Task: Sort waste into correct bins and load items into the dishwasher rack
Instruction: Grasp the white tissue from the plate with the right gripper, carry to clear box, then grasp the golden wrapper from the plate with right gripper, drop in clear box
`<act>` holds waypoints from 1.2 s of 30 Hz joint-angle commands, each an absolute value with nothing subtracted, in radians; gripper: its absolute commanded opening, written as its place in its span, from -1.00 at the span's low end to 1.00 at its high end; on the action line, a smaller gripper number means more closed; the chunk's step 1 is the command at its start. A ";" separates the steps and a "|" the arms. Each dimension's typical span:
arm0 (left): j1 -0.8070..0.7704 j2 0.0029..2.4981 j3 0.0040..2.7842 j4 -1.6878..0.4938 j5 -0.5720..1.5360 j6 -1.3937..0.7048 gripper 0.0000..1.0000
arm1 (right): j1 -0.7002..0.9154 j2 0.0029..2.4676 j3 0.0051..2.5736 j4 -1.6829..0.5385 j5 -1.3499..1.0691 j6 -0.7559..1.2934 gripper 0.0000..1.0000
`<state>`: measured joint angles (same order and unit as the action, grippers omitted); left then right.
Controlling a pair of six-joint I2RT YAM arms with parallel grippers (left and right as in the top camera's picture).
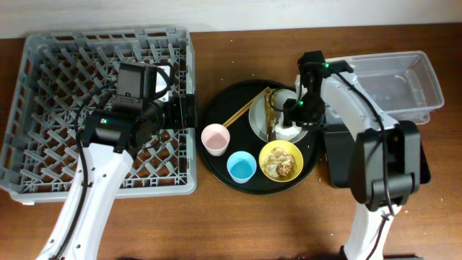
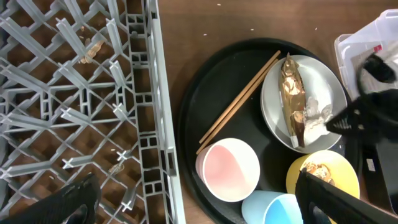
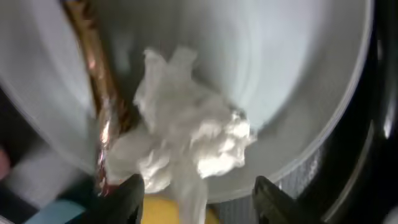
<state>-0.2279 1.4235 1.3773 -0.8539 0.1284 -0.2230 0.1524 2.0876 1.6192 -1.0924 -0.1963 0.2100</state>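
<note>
Crumpled white tissue (image 3: 186,137) on the pale grey-green plate (image 3: 298,74), bunched at the plate's edge on the side nearest the yellow bowl (image 1: 264,160). It's a rough lump rather than a long shape, with one loose tail trailing off the plate rim.

Pressed against it on the plate is the shiny golden-brown wrapper (image 3: 93,68), a long strip running across the plate from the far rim down to the tissue, so the two touch at that end.

Here's what the grab turns on: the right gripper (image 3: 199,198) hangs straight over that corner of the plate, jaws apart, one finger on either side of the tissue's tail and the lump dead ahead between them. The wrapper sits just outside one finger, close enough that a sloppy close might catch it as well. The wrist view is blurred, so I can't say whether the pads are touching paper yet.

The right arm is plainly the nearer one. The left gripper (image 1: 188,112), fingers spread wide with nothing in them, hovers at the near edge of the dishwasher rack (image 1: 43,87), well apart from the plate on the opposite side. The clear plastic tub (image 1: 404,79) waits beyond the plate on the right arm's side.
</note>
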 commanded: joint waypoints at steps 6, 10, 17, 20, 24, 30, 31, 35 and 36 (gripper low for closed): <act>-0.225 1.425 1.396 -0.855 0.142 -0.207 0.99 | 0.153 2.118 1.506 -0.928 -0.203 0.252 -0.56; -0.226 1.425 1.396 -0.855 0.142 -0.207 0.99 | 0.105 1.950 1.789 -1.202 -0.201 0.207 -0.92; -0.226 1.425 1.396 -0.855 0.142 -0.207 0.99 | -0.151 1.966 1.993 -1.176 0.068 0.229 -0.92; -0.226 1.425 1.396 -0.855 0.142 -0.207 0.99 | -0.183 2.024 2.019 -1.172 -0.083 0.224 -0.51; -0.226 1.425 1.396 -0.855 0.142 -0.207 0.99 | -0.005 1.936 2.090 -1.272 -0.147 0.171 0.06; -0.226 1.425 1.396 -0.855 0.142 -0.207 0.99 | 0.298 2.041 1.768 -1.000 -0.082 0.236 0.24; -0.226 1.425 1.396 -0.855 0.142 -0.207 0.99 | 0.301 2.062 1.708 -0.939 -0.074 0.249 0.24; -0.226 1.425 1.396 -0.855 0.142 -0.207 0.99 | 0.301 2.089 1.467 -0.718 -0.128 0.307 -0.36; -0.226 1.425 1.396 -0.855 0.142 -0.207 0.99 | 0.298 2.088 1.466 -0.725 -0.134 0.309 -0.92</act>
<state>-0.2279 1.4250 1.3804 -0.8558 0.1314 -0.2230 0.2966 2.0937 1.4860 -0.7261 -0.1181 0.2676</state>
